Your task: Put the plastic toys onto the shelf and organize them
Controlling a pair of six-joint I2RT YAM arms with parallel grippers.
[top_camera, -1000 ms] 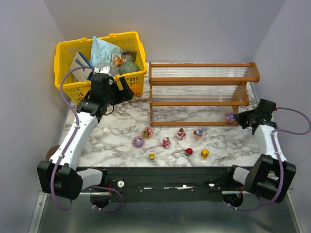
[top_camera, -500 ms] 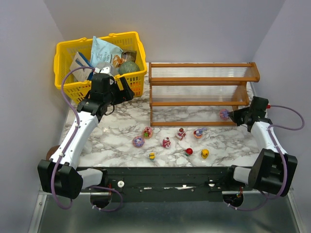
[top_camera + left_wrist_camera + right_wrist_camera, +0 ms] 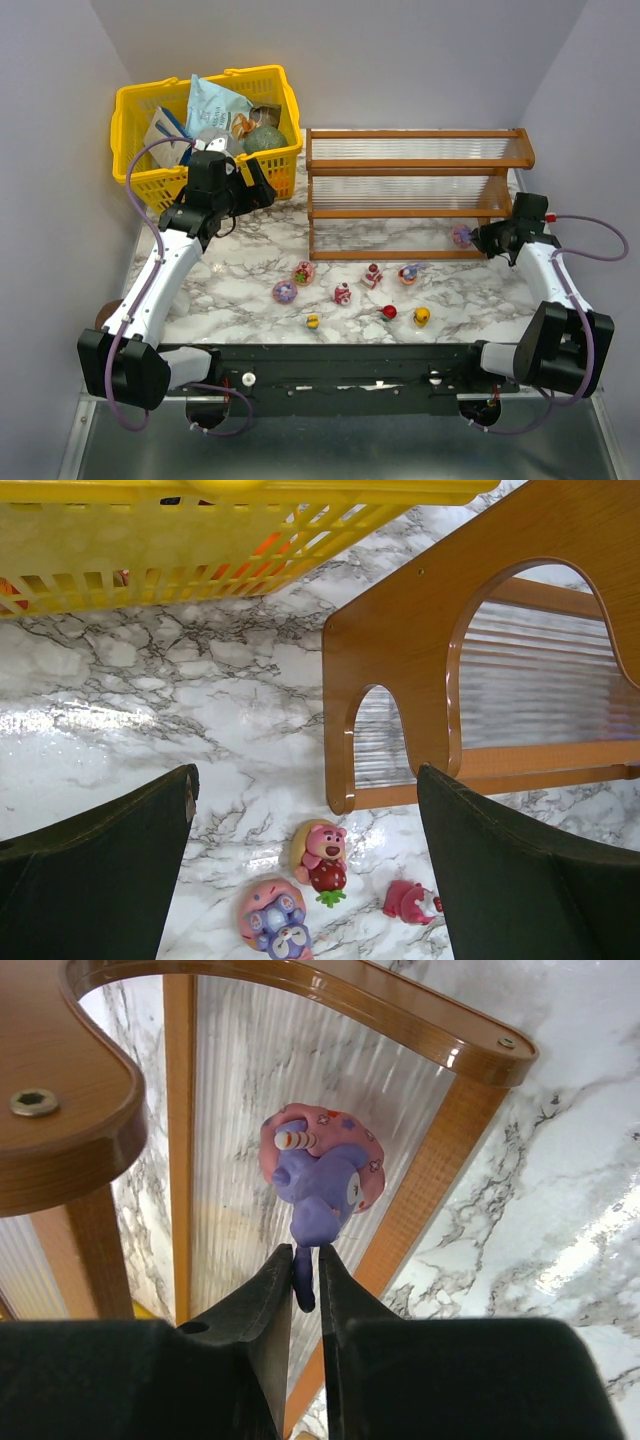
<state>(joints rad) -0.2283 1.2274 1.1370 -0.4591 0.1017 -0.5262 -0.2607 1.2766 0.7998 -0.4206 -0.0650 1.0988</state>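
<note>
The shelf (image 3: 410,163) stands at the back right. A pink-and-purple toy (image 3: 461,235) lies on the right end of its lowest ribbed tier (image 3: 230,1110). My right gripper (image 3: 482,238) is just to the right of it. In the right wrist view the jaws (image 3: 306,1250) stand a sliver open around the toy's (image 3: 322,1165) thin purple tail, a gap showing beside it. Several more plastic toys (image 3: 342,294) are scattered on the marble in front of the shelf. My left gripper (image 3: 258,183) hovers wide open and empty by the basket; below it lie a pink bear toy (image 3: 325,852) and a round pink-purple one (image 3: 272,917).
A yellow basket (image 3: 130,110) of packets and jars stands at the back left, its wall (image 3: 150,540) close ahead of the left gripper. The shelf's wooden side panel (image 3: 400,680) rises to that gripper's right. Grey walls enclose the table on three sides.
My right gripper carried the pink-and-purple toy left onto the shelf's lowest tier, and its jaws have parted slightly around the tail. The left arm has not moved.
</note>
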